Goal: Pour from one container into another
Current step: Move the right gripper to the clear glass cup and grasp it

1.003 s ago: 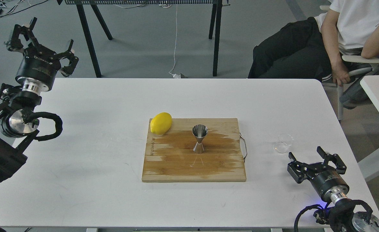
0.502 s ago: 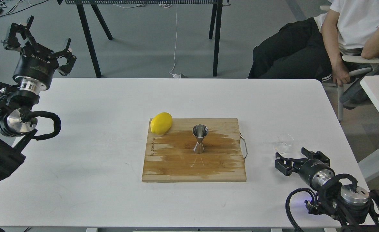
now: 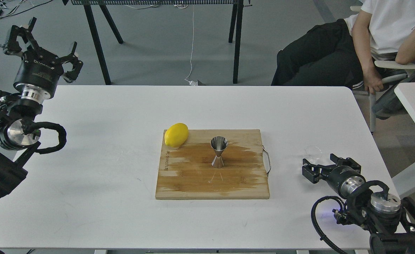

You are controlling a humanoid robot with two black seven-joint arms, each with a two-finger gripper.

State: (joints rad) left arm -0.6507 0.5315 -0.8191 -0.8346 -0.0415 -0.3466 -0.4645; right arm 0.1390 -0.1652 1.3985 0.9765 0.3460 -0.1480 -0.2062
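Right gripper (image 3: 318,166) low on the table, jaws spread, right at the glass cup (image 3: 312,152).

Landmark is the wooden cutting board (image 3: 193,180), mid-table. Steel jigger (image 3: 218,151) stands upright on it, a bit right of centre, on the dark wet patch. Lemon (image 3: 176,134) sits on the board's far-left corner, overhanging the edge. Glass cup is off the board, to its right past the metal handle (image 3: 267,162), on the white table (image 3: 105,176); the right gripper's open fingers are just in front of it, can't tell whether they touch. Left gripper (image 3: 41,42) is far left of the board, raised beyond the table's far-left corner, fingers apart, holding nothing. Seated person (image 3: 377,38) beyond the table's far-right corner.
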